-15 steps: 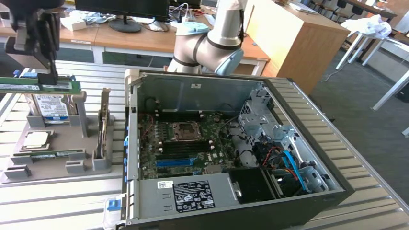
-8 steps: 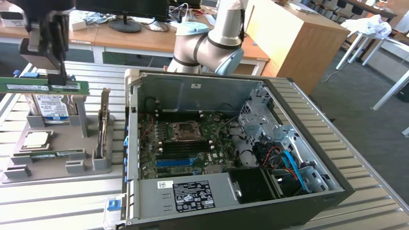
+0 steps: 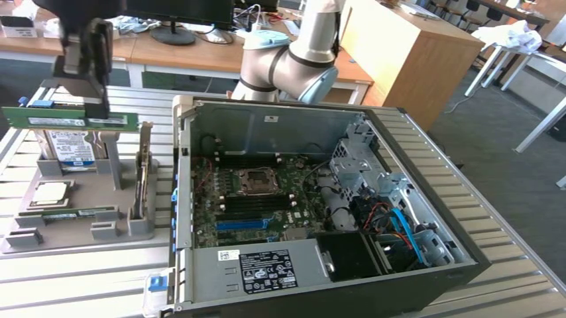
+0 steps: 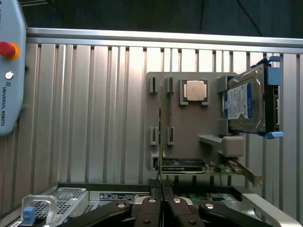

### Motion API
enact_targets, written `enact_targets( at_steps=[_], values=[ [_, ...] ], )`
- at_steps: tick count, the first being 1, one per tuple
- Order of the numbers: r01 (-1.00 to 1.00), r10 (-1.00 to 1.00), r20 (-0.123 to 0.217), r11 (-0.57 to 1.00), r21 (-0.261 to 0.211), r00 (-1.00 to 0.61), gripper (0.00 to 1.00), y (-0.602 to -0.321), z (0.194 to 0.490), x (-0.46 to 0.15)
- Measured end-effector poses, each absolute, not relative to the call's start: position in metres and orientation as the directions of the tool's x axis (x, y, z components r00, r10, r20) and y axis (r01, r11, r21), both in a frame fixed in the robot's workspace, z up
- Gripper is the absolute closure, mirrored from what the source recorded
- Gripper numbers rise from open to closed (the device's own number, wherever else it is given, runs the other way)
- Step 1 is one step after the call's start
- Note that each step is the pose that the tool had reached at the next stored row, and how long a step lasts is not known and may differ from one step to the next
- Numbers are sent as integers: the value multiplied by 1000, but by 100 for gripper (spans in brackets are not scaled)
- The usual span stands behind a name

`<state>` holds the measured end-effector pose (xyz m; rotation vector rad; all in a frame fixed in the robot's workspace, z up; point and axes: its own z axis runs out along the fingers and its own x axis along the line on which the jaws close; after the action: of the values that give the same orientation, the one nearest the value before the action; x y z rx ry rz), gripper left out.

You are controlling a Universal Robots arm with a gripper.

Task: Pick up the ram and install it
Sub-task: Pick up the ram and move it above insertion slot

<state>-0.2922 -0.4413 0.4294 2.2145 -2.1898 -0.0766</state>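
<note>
The ram [image 3: 71,120] is a long green stick that hangs level in the air above the grey parts holder [image 3: 79,232], at the exterior view's left. My gripper [image 3: 95,109] is shut on its upper edge. In the wrist view the ram [image 4: 161,127] shows edge-on as a thin line running out from between my shut fingertips [image 4: 162,188], over the grey holder [image 4: 208,123]. The open computer case [image 3: 425,165] lies to the exterior view's right. Its motherboard has black and blue memory slots [image 3: 254,211] below the processor socket [image 3: 256,180].
On the holder stand a silver hard drive [image 3: 71,147] [image 4: 244,104], a square processor chip [image 3: 52,193] [image 4: 195,90], an upright expansion card [image 3: 142,175] [image 4: 184,165] and another green stick [image 3: 66,215] set on its edge. A teach pendant [image 4: 9,71] lies on the slatted metal table [image 3: 79,285].
</note>
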Motion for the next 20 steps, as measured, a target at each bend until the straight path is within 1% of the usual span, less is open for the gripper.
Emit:
enact_targets(
  at_steps=[20],
  values=[
    [-998,-1000,-17,-12,59,11,89,-441,429,-247]
  ],
)
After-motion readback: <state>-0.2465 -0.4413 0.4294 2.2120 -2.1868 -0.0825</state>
